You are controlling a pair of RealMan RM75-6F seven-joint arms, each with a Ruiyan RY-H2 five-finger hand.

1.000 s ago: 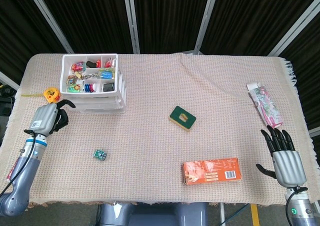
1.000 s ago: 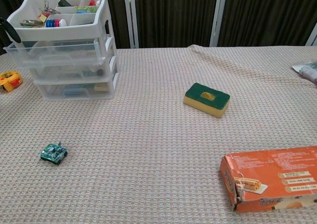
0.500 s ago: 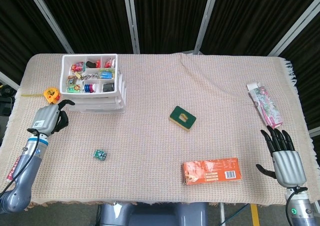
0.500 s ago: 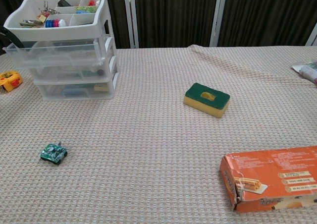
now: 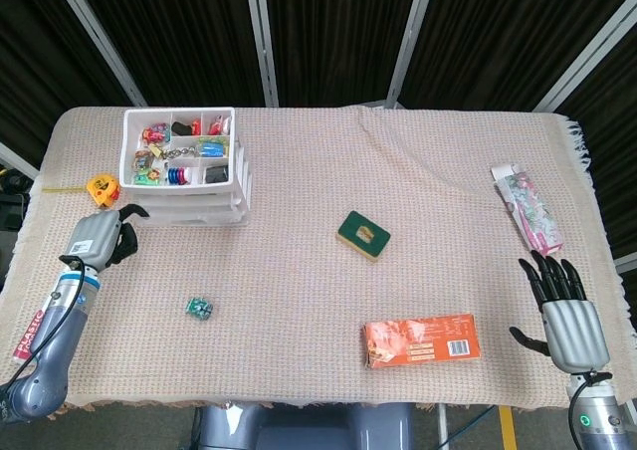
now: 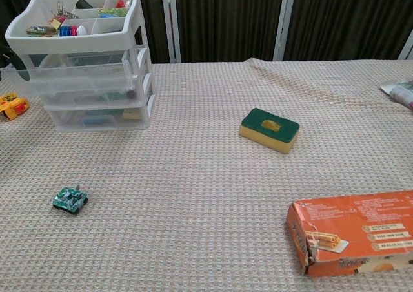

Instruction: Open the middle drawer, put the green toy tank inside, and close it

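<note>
The left hand (image 5: 97, 235), thumb hooked over a drawer's front, pulling it open, sits near the surface's left edge just beside the drawers (image 5: 189, 166), the tank (image 5: 200, 308) toward the front; the right hand (image 5: 567, 311), spread empty, lies far off.

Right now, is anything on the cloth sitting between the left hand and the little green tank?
Nothing visible does. The left hand is beside the drawer unit, and only bare cloth lies between it and the green toy tank. The yellow tape measure sits behind the hand, off that line.
</note>
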